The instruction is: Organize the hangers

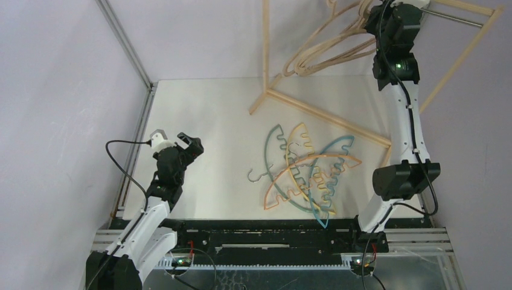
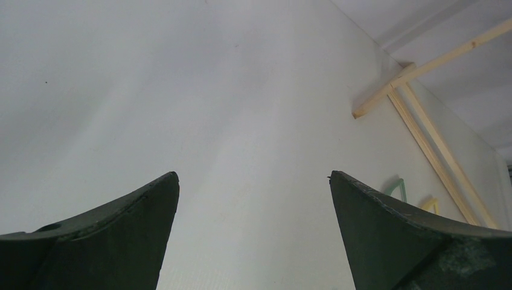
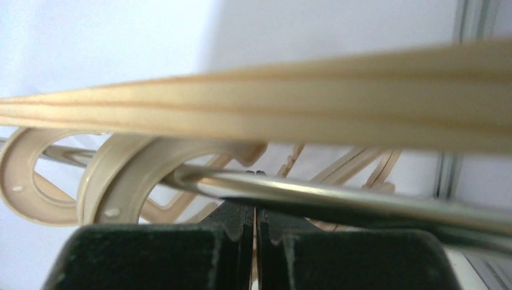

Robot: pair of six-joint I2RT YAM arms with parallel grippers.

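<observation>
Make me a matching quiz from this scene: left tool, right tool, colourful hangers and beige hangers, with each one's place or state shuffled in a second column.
1 left tool
2 right tool
3 colourful hangers
4 beige hangers

A hanging on the metal rod
B piled on the table
C open, low over bare table
D shut, up by the rod

Pairs: 1-C, 2-D, 3-B, 4-A

The rack frame (image 3: 302,115) is pale bare wood with lengthwise grain. Under it, the rod (image 3: 362,196) is glossy metal. The beige hangers (image 3: 121,175) look smooth and matt, and the coloured hangers (image 1: 305,172) look thin and plastic-like. The surface (image 1: 205,121) is matt white. The left gripper (image 2: 253,176) is matt black and faintly scuffed.
</observation>
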